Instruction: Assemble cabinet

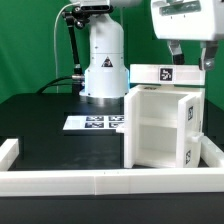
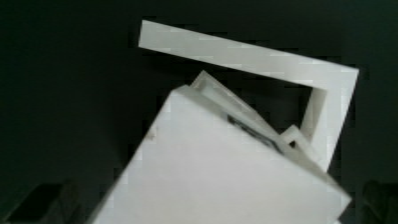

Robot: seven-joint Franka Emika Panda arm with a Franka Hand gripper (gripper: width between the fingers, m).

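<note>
A white boxy cabinet stands upright on the black table, toward the exterior view's right, beside the white frame rail. The gripper hangs just above its top, fingers spread apart, gripping nothing.

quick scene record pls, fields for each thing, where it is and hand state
cabinet: white plastic boxy cabinet, upright, shelves showing, tags on faces, on the exterior view's right
hand: hand just above the cabinet, fingers apart, contact unclear
board: marker board, lying flat, to the exterior view's left of the cabinet
rails: long low white frame rails, in front of the cabinet
</note>
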